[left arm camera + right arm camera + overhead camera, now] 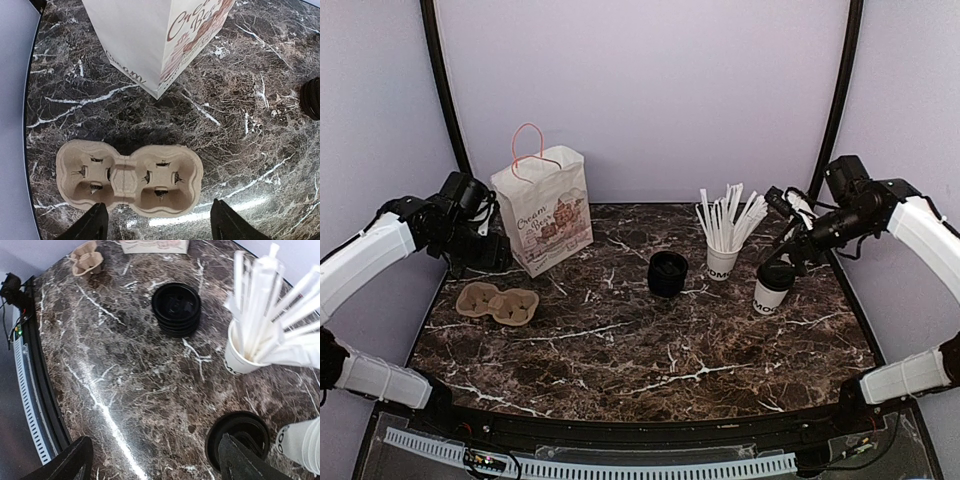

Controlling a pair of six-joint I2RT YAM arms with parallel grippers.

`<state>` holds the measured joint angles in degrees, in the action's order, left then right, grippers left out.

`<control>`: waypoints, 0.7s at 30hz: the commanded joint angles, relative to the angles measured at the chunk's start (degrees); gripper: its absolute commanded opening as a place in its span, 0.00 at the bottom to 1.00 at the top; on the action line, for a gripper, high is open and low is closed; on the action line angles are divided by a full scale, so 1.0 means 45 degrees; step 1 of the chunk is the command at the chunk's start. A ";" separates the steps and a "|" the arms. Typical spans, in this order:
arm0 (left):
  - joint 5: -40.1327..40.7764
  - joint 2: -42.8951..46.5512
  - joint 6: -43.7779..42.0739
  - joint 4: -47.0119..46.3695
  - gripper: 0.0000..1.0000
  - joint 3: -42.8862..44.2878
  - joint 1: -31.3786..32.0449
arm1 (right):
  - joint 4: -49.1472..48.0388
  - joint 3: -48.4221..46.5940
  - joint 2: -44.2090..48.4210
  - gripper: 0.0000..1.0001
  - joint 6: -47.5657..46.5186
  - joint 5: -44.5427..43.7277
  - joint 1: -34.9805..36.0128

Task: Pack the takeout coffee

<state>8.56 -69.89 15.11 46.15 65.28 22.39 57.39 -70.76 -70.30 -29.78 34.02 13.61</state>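
You had the takeout coffee point(773, 289) standing upright near the right edge of the bench point(620, 350), toward its far right corner, just beside the cup of sticks point(722, 262). Your right gripper point(155, 447) hung over it with its fingers spread wide and nothing between them. In the wrist view one finger crossed the black lid, but whether it touched could not be told. Your left gripper point(159, 205) was likewise spread and empty, above the pulp carrier point(165, 150) near the left edge.

By my reading, that cup would handle light and a little delicate. Its thin paper wall dents under a hard squeeze, and the smooth plastic dome is only pressed on. Whether it held liquid did not show, so you did best to treat it as full and keep it upright. The better hold looked to be across the paper wall just under the lid's rim, where the cup is stiffest. Gripping the dome itself could slip or pop the lid off.

The count:
- one lidded coffee
- one paper bag point(545, 208) near the far left corner
- one carrier with two wells, both empty
- one stack of black lids point(668, 272) mid-bench, number unclear
- one cup of white sticks
- one stack of lidless cups point(302, 445), only partly seen
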 commanded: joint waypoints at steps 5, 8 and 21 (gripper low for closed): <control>-0.1084 -0.0089 -0.1497 -0.1949 0.76 0.1985 -0.0698 | 0.0466 -0.0601 -0.0652 0.84 -0.0902 0.1404 0.0983; -0.1354 -0.0960 -0.1779 -0.2107 0.74 0.3631 -0.1402 | 0.0326 -0.0609 -0.0777 0.83 -0.0836 0.1475 0.1074; -0.5120 -0.7678 -0.3447 -0.0716 0.70 1.1355 -0.3971 | -0.0333 0.0684 0.0028 0.82 -0.0513 0.0805 0.1119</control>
<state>-5.98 -100.29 4.82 39.66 111.35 5.39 57.87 -69.25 -71.96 -32.60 38.74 18.37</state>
